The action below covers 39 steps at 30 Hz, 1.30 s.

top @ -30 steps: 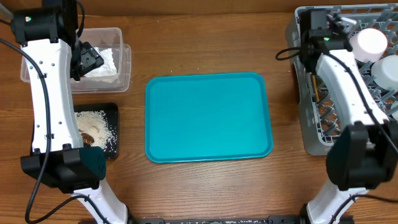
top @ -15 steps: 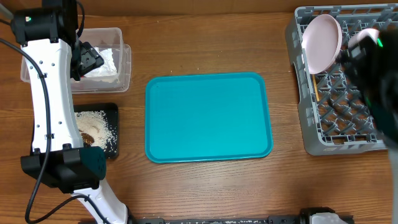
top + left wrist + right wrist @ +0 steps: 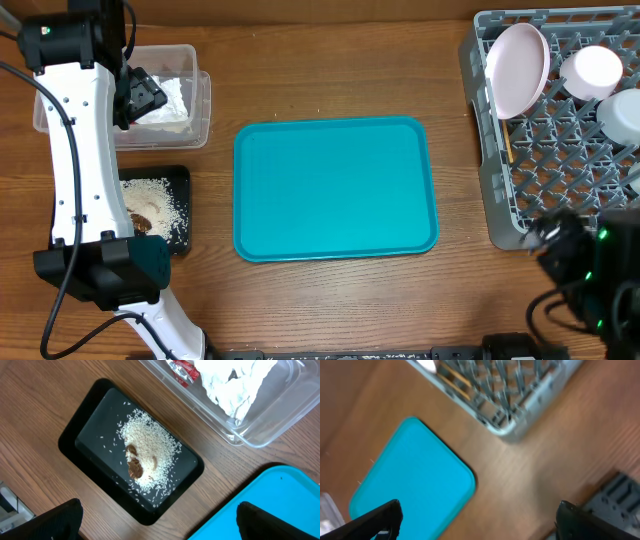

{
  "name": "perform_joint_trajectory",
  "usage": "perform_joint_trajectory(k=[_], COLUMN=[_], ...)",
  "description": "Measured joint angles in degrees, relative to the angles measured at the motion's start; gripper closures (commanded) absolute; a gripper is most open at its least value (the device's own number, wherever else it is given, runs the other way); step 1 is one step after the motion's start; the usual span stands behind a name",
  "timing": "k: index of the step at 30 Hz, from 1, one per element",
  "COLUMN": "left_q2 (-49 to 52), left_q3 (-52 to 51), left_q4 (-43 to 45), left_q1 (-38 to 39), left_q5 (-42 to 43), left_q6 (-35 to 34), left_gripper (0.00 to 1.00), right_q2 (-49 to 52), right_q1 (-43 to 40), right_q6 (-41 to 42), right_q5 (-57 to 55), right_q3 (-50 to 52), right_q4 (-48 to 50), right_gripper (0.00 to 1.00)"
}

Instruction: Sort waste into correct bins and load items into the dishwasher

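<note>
The grey dish rack (image 3: 560, 190) at the right holds a pinkish bowl (image 3: 517, 68) on edge, white cups and chopsticks (image 3: 506, 140). My right gripper (image 3: 480, 522) is open and empty, blurred, over bare wood between the teal tray (image 3: 410, 475) and the rack's corner (image 3: 505, 390). My left gripper (image 3: 157, 522) is open and empty, high above the black tray (image 3: 90, 420), which holds rice (image 3: 150, 445) and brown scraps (image 3: 134, 466). The clear tub (image 3: 270, 420) holds white napkins (image 3: 235, 385) and a red wrapper (image 3: 182, 369).
The teal tray (image 3: 335, 185) lies bare at the table's middle. The left arm (image 3: 75, 150) stretches over the tub and black tray (image 3: 180, 178). The right arm (image 3: 580, 270) is a dark blur at the front right, just before the rack.
The right arm has pulled back from the rack's far side to the front right, jaws now wide, and the pinkish bowl stands uncovered in the rack. The left arm has not moved.
</note>
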State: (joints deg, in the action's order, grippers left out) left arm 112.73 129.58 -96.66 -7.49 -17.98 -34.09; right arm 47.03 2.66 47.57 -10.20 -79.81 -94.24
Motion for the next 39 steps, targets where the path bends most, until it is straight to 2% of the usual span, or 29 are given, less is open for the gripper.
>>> perform_joint_trajectory(k=[7,23,30,39], left_q2=[0.0,0.0,0.0,0.0], left_q3=[0.0,0.0,0.0,0.0], left_q4=[0.0,0.0,0.0,0.0], left_q1=[0.0,0.0,0.0,0.0], left_q5=[0.0,0.0,-0.02,0.0], left_q6=[0.0,0.02,0.0,0.0], left_gripper=[0.0,0.0,0.0,0.0], right_q2=[-1.4,-1.05,-6.01,-27.15], right_q1=[0.0,0.0,0.0,0.0], right_q6=[0.42,0.39,-0.68,-11.43], right_q5=[4.55,5.6,6.69,15.37], right_q3=[7.56,7.98,14.29,38.38], right_q4=[0.11,2.01,17.31,47.82], right_gripper=[0.0,0.0,0.0,0.0])
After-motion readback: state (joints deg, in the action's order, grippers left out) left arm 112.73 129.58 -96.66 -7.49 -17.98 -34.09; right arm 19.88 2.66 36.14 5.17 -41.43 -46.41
